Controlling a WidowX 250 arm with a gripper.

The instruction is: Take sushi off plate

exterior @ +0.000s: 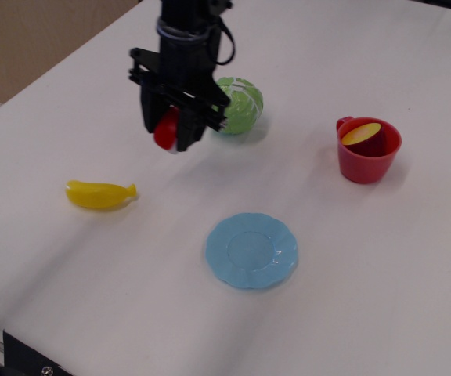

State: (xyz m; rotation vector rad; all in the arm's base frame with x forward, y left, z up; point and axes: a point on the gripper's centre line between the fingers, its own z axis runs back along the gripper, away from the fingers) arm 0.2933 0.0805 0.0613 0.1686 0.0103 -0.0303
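Holding the sushi (166, 129) aloft, the gripper (172, 135) hangs over the table (382, 298) well up and to the left of the plate (251, 250). Its dark fingers (190, 125) are pinched on the piece from either side, so the red top shows only as a narrow glossy strip between them; the white rice base is mostly hidden, with perhaps a pale sliver at the lower edge.

As for progress, the main part of the job looks done: the plate lies bare, a flat light-blue disc with a wavy rim, and nothing rests on it. What is left, in my judgement, is to bring the sushi down onto the table somewhere clear of the plate and let it go. Whether it is already low enough to release I cannot tell from this single view, though it appears to be off the surface.

Taking the plate as the reference, the green cabbage (239, 105) sits well above it, just right of the gripper and partly behind it. The yellow banana (99, 194) lies far to the plate's left, slightly higher. The red cup (368, 150) with a yellow slice stands up and to the plate's right, well apart.
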